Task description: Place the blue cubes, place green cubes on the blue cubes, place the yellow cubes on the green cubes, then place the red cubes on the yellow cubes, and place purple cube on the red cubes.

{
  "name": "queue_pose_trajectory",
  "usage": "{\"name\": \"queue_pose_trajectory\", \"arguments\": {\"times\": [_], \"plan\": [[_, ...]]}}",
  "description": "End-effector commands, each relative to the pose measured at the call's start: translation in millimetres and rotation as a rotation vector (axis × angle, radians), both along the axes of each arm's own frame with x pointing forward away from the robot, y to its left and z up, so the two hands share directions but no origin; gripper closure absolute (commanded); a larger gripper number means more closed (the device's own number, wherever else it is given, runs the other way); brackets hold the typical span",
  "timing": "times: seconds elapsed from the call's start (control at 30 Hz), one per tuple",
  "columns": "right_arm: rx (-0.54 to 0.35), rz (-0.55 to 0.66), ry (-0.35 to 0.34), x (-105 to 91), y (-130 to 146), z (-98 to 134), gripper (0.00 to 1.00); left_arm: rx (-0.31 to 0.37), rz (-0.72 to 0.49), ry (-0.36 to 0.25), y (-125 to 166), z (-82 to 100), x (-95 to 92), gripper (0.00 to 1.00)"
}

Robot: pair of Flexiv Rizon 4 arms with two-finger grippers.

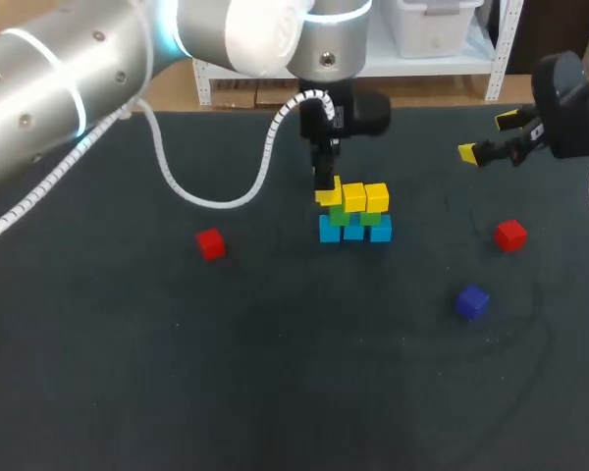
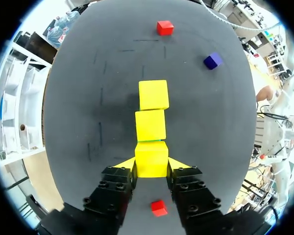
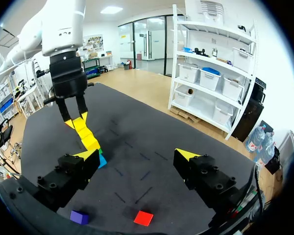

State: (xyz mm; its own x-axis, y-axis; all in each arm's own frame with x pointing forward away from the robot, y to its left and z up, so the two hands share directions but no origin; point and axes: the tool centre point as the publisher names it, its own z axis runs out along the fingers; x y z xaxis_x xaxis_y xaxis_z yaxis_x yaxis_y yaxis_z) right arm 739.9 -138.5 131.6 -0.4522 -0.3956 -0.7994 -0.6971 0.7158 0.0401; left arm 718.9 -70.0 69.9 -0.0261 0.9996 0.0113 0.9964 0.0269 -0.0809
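Left pincer (image 2: 152, 165) was clamped on a yellow cube (image 2: 151, 159), tips flat against two opposite faces. That cube sat in line with the other two yellow cubes (image 2: 150, 125) straight ahead of the pincer, those two riding on the green cubes (image 1: 373, 220) and blue cubes (image 1: 381, 232). Right pincer (image 3: 137, 159) was spread wide with nothing in it, hanging well off to the side of the stack.

One red cube (image 2: 159, 207) lay on the worktop (image 2: 88, 98) back behind the left pincer's tips. The other red cube (image 2: 164, 27) and the purple cube (image 2: 212, 60) were far out ahead of it.

My guess on handling: these looked like small rigid blocks, light and smooth-faced, so a modest squeeze across two flat sides, centred, should hold one fine. Catch a corner and I'd expect it to twist. The stack looked easy to nudge too, so any release had to be gentle.
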Motion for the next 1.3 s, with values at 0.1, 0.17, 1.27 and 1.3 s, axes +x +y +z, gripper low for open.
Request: {"name": "queue_pose_trajectory", "arguments": {"times": [0.1, 0.17, 1.27, 1.3], "plan": [[0.005, 0.005, -0.001, 0.3, -1, -1, 0.0, 0.023, 0.005, -0.016, -3, -0.9, 1.3, 1.0], [0.005, 0.005, -0.001, 0.3, -1, -1, 0.0, 0.022, 0.005, -0.015, -3, -1.1, 1.4, 1.0], [0.005, 0.005, -0.001, 0.3, -1, -1, 0.0, 0.034, -0.001, -0.015, -3, -13.7, 1.3, 0.9], [0.005, 0.005, -0.001, 0.3, -1, -1, 0.0, 0.034, -0.002, -0.015, -3, -13.7, 1.3, 0.89]]}}
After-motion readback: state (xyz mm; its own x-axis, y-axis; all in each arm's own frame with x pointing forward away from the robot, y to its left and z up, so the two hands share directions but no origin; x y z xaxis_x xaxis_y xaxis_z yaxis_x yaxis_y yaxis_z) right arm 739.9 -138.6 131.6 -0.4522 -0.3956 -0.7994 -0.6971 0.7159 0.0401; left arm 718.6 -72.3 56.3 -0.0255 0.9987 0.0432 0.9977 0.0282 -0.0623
